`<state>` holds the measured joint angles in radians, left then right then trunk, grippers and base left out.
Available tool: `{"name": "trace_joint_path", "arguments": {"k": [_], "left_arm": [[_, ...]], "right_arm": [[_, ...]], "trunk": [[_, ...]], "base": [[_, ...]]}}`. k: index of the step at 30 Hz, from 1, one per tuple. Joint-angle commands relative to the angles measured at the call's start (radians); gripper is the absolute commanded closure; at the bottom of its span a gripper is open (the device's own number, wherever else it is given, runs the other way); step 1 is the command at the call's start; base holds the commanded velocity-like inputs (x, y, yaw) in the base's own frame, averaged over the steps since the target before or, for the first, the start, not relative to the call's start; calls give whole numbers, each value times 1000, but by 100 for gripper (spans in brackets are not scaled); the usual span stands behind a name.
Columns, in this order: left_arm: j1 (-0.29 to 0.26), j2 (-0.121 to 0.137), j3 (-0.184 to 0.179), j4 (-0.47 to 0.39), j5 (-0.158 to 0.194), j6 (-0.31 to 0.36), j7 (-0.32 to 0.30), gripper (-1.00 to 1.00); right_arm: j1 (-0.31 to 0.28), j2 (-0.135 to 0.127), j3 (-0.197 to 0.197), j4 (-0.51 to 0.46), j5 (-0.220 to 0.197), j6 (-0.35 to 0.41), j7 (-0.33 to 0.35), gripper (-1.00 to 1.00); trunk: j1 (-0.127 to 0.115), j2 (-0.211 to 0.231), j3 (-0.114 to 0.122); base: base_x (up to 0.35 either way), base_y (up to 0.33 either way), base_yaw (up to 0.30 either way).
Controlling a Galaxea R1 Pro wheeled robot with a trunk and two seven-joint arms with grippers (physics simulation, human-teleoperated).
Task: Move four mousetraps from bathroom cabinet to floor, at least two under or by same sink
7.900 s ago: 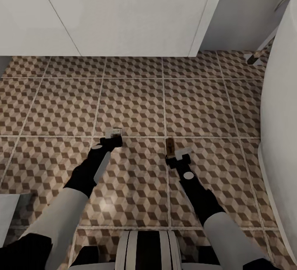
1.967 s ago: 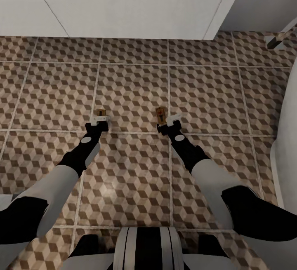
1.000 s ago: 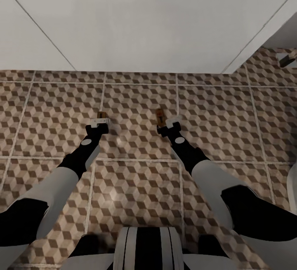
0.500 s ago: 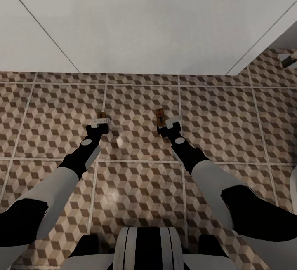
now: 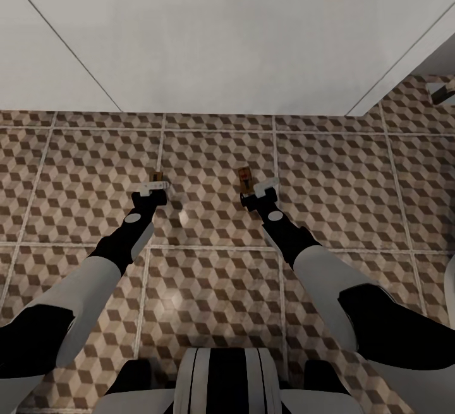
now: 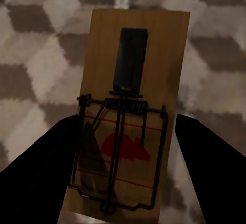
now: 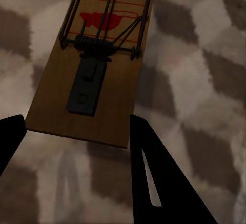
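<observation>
Two mousetraps show, both small brown boards with dark wire. One mousetrap (image 5: 158,177) (image 6: 128,80) sits between the fingers of my left gripper (image 5: 154,184) (image 6: 128,124), which is shut on it. The other mousetrap (image 5: 245,177) (image 7: 95,55) has its near end pinched by my right gripper (image 5: 256,188) (image 7: 77,124), shut on it. Both hang low over the cube-patterned bathroom floor (image 5: 208,275), about a tile short of the white vanity (image 5: 221,35). The sink's basin and the cabinet are out of view.
The white vanity spans most of the far side. A white curved edge (image 5: 451,287) rises at the right border, and a small pale object (image 5: 441,90) lies at the far right. Open tiled floor surrounds both arms.
The camera has moved toward the white vanity, which now fills more of the far side. Both arms hold the same pose, each with its mousetrap. Nothing shifted in the last half second.
</observation>
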<state>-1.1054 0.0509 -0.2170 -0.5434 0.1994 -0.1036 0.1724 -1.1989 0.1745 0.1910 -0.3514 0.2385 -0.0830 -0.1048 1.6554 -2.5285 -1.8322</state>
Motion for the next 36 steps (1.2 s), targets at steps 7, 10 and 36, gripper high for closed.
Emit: {"name": "trace_joint_path", "arguments": {"k": [7,10,36], "left_arm": [[0,1,-8,0,10,-5,7,100],[1,1,-8,0,10,-5,7,100],[19,-11,-10,2,10,-5,7,100]], "right_arm": [[-1,0,4,2,5,-2,-6,100],[-1,0,4,7,5,-3,-6,100],[-1,0,4,14,5,-3,-6,100]], "trunk": [[0,0,0],[0,0,0],[0,0,0]], "base": [[222,0,0],[266,0,0],[85,0,0]]}}
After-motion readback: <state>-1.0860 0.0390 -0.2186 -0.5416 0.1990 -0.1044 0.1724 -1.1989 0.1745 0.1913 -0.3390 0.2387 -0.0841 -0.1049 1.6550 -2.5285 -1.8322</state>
